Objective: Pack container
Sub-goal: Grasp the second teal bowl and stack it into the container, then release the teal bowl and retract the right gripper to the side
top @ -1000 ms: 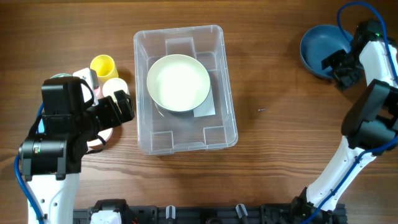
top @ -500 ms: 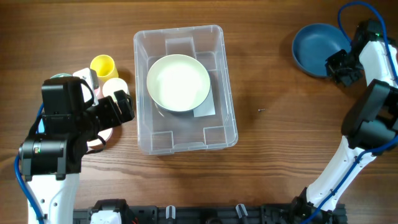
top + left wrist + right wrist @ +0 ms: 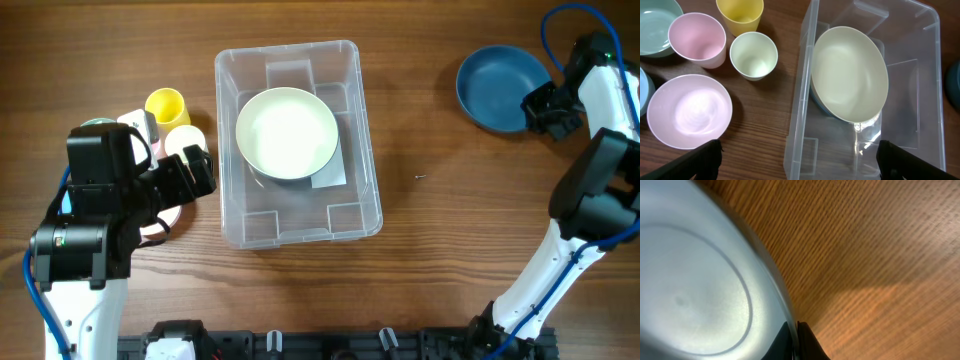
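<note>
The clear rectangular container (image 3: pixel 297 140) (image 3: pixel 920 100) stands at the table's middle with a cream bowl (image 3: pixel 287 133) (image 3: pixel 850 74) inside it. At the far right a dark blue bowl (image 3: pixel 497 88) (image 3: pixel 695 280) is pinched at its right rim by my right gripper (image 3: pixel 537 107) (image 3: pixel 795 342), whose two fingers are shut on the thin wall. My left gripper (image 3: pixel 799 161) hangs wide open above the container's left wall, nothing between its fingers (image 3: pixel 695 162). In the overhead view the left gripper (image 3: pixel 190 175) sits left of the container.
Left of the container stand a yellow cup (image 3: pixel 166 104) (image 3: pixel 740 15), a cream cup (image 3: pixel 185 140) (image 3: pixel 753 55), a pink cup (image 3: pixel 696 39), a pink bowl (image 3: pixel 688 111) and a pale green bowl (image 3: pixel 655 25). Bare wood lies between the container and the blue bowl.
My right gripper has shut on the blue bowl's rim. The bowl has moved left and lies flatter than before. The left arm has not moved.
</note>
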Available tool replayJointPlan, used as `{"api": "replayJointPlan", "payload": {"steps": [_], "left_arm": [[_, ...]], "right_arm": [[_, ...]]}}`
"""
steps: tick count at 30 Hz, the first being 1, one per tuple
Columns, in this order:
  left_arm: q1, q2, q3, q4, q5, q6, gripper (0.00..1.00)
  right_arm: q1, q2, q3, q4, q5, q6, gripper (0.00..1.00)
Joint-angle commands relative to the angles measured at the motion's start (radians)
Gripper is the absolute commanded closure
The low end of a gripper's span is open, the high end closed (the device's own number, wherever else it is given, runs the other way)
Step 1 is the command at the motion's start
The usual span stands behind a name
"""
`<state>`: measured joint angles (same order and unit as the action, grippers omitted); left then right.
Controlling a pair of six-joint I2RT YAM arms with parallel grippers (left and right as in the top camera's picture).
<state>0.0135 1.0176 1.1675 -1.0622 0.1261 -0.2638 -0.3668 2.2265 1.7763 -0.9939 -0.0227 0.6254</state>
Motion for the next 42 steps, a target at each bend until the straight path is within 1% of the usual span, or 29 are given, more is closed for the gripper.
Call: {"api": "replayJointPlan", "payload": {"steps": [1,6,8,10,11,12,17,19,21,25,28,29,30,31,33,36,39,40,42], "left_arm": [[-0.005,0.002,0.022,0.002,0.012,0.02,0.0],[-0.005,0.002,0.022,0.002,0.012,0.02,0.0],[-0.005,0.002,0.022,0.002,0.012,0.02,0.0],[-0.005,0.002,0.022,0.002,0.012,0.02,0.0],[-0.005,0.002,0.022,0.002,0.012,0.02,0.0],[-0.005,0.002,0.022,0.002,0.012,0.02,0.0],[-0.005,0.002,0.022,0.002,0.012,0.02,0.0],[-0.005,0.002,0.022,0.002,0.012,0.02,0.0],[-0.005,0.002,0.022,-0.002,0.012,0.02,0.0],[-0.005,0.002,0.022,-0.006,0.012,0.02,0.0],[-0.005,0.002,0.022,-0.009,0.012,0.02,0.0],[-0.005,0.002,0.022,-0.01,0.012,0.02,0.0],[-0.005,0.002,0.022,-0.01,0.012,0.02,0.0],[-0.005,0.002,0.022,-0.01,0.012,0.02,0.0],[-0.005,0.002,0.022,-0.01,0.012,0.02,0.0],[-0.005,0.002,0.022,-0.017,0.012,0.02,0.0],[-0.005,0.002,0.022,-0.016,0.012,0.021,0.0],[-0.005,0.002,0.022,-0.016,0.012,0.021,0.0],[-0.005,0.002,0.022,-0.017,0.012,0.021,0.0]], "right_arm": [[0.031,-0.134,-0.002,-0.019,0.034,-0.077,0.96],[0.107,-0.367,-0.002,-0.069,0.033,-0.134,0.96],[0.177,-0.48,-0.002,-0.078,0.033,-0.154,0.96],[0.277,-0.565,-0.002,-0.084,0.028,-0.155,0.96],[0.35,-0.594,-0.002,-0.088,0.025,-0.154,0.96],[0.395,-0.602,-0.002,-0.092,0.022,-0.154,0.96],[0.718,-0.573,-0.002,-0.087,0.06,-0.15,0.96],[0.798,-0.537,-0.002,-0.082,0.098,-0.125,0.96],[0.859,-0.472,-0.002,-0.069,0.093,-0.127,0.96],[0.912,-0.365,-0.002,-0.015,0.078,-0.152,0.96],[0.912,-0.303,-0.002,0.014,0.078,-0.151,0.96],[0.913,-0.292,-0.002,0.021,0.079,-0.154,0.94],[0.913,-0.285,-0.002,0.027,0.079,-0.156,0.83],[0.913,-0.284,-0.002,0.041,0.079,-0.164,0.57],[0.913,-0.287,-0.002,0.053,0.079,-0.18,0.51],[0.912,-0.29,-0.002,0.032,0.092,-0.18,0.52],[0.902,-0.312,0.019,-0.003,0.174,-0.18,0.52],[0.888,-0.34,0.035,-0.023,0.215,-0.181,0.52],[0.848,-0.403,0.049,-0.044,0.236,-0.19,0.51]]}}
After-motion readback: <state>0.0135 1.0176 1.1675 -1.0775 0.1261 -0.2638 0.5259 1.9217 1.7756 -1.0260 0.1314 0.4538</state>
